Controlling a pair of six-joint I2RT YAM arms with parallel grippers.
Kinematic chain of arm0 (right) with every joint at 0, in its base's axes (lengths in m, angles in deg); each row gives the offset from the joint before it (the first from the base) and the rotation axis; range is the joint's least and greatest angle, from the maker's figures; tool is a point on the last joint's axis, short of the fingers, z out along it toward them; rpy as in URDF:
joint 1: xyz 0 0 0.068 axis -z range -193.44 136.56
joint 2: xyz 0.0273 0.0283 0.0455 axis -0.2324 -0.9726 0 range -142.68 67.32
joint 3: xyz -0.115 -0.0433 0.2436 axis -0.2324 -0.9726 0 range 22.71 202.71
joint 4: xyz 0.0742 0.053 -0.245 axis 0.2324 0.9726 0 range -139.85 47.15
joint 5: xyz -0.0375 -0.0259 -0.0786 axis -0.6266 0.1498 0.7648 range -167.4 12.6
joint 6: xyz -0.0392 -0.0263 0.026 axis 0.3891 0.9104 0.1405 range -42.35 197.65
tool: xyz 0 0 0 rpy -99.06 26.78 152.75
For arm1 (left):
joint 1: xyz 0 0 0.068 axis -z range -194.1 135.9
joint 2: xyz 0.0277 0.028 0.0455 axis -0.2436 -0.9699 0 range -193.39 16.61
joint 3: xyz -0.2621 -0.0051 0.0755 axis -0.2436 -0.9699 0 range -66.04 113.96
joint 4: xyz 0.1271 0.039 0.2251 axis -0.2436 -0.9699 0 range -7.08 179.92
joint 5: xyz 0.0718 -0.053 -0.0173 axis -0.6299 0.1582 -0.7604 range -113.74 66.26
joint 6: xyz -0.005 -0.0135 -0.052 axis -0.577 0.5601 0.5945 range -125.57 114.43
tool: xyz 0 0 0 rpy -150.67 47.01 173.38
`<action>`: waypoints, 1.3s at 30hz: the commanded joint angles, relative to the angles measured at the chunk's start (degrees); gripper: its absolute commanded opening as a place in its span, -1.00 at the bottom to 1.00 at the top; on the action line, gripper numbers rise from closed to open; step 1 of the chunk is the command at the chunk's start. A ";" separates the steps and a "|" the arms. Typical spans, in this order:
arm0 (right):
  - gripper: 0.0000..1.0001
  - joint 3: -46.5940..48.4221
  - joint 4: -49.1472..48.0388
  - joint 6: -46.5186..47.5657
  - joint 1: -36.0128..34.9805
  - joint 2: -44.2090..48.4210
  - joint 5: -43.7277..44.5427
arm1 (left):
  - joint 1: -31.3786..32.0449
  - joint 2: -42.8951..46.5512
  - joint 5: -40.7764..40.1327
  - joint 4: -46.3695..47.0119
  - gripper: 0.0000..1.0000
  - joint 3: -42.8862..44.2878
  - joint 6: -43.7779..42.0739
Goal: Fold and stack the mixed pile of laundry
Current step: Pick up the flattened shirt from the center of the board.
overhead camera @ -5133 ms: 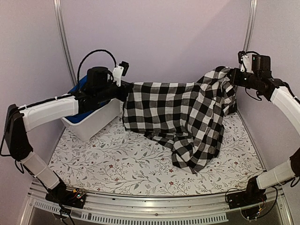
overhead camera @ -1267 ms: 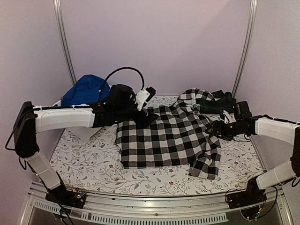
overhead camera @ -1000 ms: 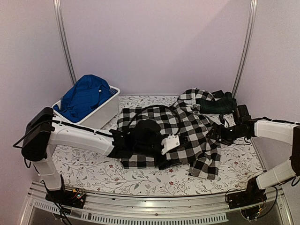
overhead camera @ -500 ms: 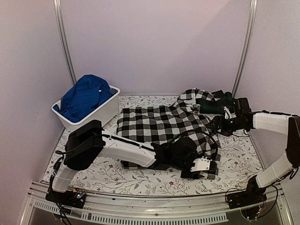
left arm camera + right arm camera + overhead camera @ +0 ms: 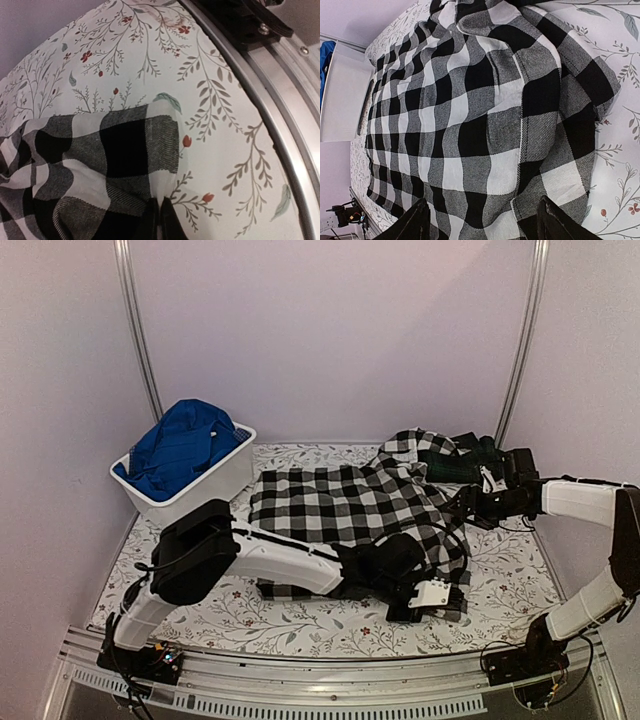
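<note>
The black-and-white checked shirt [image 5: 350, 508] lies spread flat across the middle of the table. My left gripper [image 5: 430, 608] reaches over to the shirt's near right corner. In the left wrist view its fingers [image 5: 159, 220] are shut, pinching the hem of the checked shirt [image 5: 100, 155]. My right gripper [image 5: 472, 504] hovers open by the shirt's right edge, its fingertips [image 5: 417, 220] spread wide above the checked shirt [image 5: 470, 110] with nothing between them. A dark tartan garment [image 5: 465, 462] lies bunched at the back right. The bright blue garment [image 5: 180, 440] sits in the tub.
The white plastic tub [image 5: 205, 485] stands at the back left of the flowered table cover [image 5: 200, 590]. The metal front rail [image 5: 280, 125] runs close to the pinched corner. Purple walls close in the back and both sides.
My left arm swept from beside the tub to the shirt's near right corner and shut on the hem. The right gripper came down and opened.
</note>
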 commanded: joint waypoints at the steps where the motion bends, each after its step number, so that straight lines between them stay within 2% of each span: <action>1: 0.44 1.37 -0.39 1.01 0.83 -0.13 -0.51 | -4.81 7.04 8.22 4.32 -1.00 -1.29 7.71; 5: 0.44 2.43 -0.11 1.18 1.39 0.21 -0.50 | -12.74 10.88 13.64 11.63 -1.00 -3.50 18.18; 9: 0.44 3.28 0.30 1.49 2.18 0.64 -0.21 | -21.37 9.30 9.98 16.17 -1.00 -3.68 28.17; 14: 0.45 2.65 0.23 1.66 2.33 0.81 -0.81 | -31.75 2.93 6.42 19.94 -1.00 -2.31 43.56; 16: 0.44 1.81 -0.27 1.88 2.31 0.70 -2.04 | -35.01 0.43 7.28 21.54 -1.00 -1.85 48.22; 18: 0.43 0.77 -1.14 2.12 2.32 0.42 -4.27 | -37.01 -1.56 9.49 23.42 -1.00 -1.26 50.75; 23: 0.37 -2.04 -5.21 3.13 0.44 -1.30 -10.14 | -37.97 -5.43 11.88 20.70 -0.88 3.60 50.94; 25: 0.37 -2.28 -6.76 3.67 -1.17 -2.50 -10.62 | -38.13 -6.30 11.56 19.17 -0.74 5.20 50.85; 29: 0.41 0.40 -8.05 5.34 -4.91 -6.62 -8.75 | -38.34 -5.62 10.01 16.79 -0.16 5.89 50.01; 35: 0.43 9.01 -3.64 10.93 -9.19 -13.76 -0.68 | -38.48 0.58 7.54 16.20 0.09 0.50 47.45; 39: 0.44 10.56 -1.99 13.31 -11.11 -16.41 3.97 | -38.69 5.48 5.71 16.26 0.27 -3.27 46.56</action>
